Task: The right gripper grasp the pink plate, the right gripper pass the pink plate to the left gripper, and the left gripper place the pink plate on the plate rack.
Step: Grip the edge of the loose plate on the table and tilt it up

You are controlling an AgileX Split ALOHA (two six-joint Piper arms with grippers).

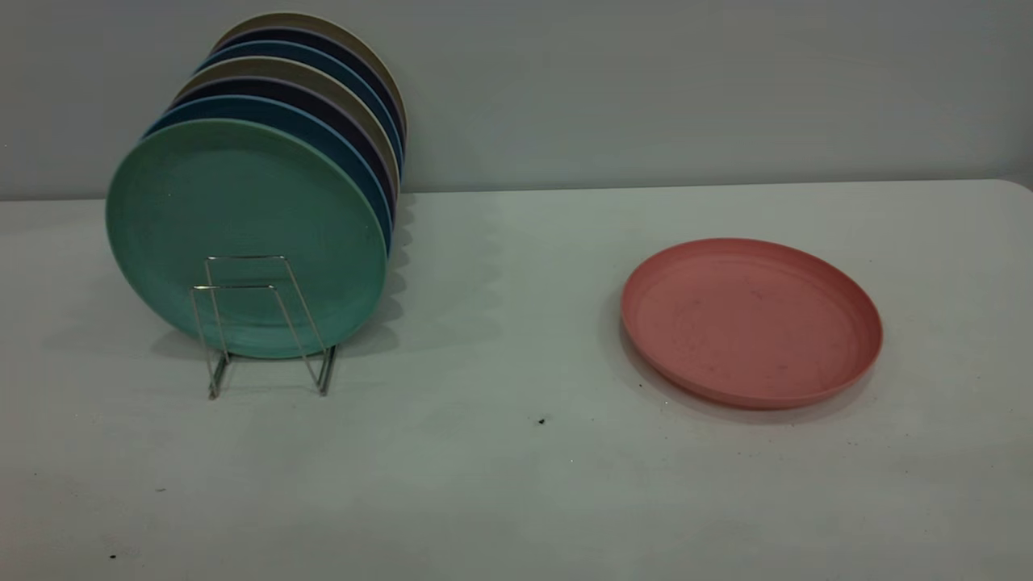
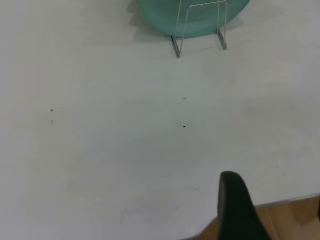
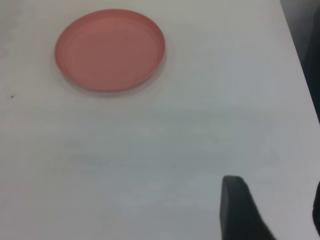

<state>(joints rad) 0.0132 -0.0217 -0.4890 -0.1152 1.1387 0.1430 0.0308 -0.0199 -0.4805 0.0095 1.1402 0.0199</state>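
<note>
Pink plate (image 1: 750, 323): lies flat on the right part of the bench, rim up, faint dark marks inside; nothing touches it, and it is well apart from the rack.
Bench (image 1: 500, 484): pale grey-white top against a plain wall; it carries both the rack and the pink plate.
Plates in rack (image 1: 323, 105): a row of plates on edge at the left rear; the green plate (image 1: 242, 234) is the foremost, with blue, dark and beige ones behind it.
Rack (image 1: 258, 323): thin silver wire; its front loops stand before the green plate.
Exterior view only: takes in rack and pink plate together, but neither arm.
Left wrist view only: the rack's front loops (image 2: 200, 25), the lower edge of the green plate (image 2: 195, 15), the bench's near edge and a strip of wooden floor (image 2: 292, 220); the pink plate is out of this view.
Right wrist view only: the pink plate (image 3: 110, 50) whole, with bare bench around it; the rack is out of this view.
Left pincer (image 2: 235, 210): one dark part shows at the bench's edge, well apart from the rack; wide or narrow cannot be told.
Right pincer (image 3: 240, 210): one dark part shows over bare bench, well apart from the pink plate; wide or narrow cannot be told.
Speck (image 1: 541, 420): a small dark spot on the bench, between rack and pink plate, toward the front.
</note>
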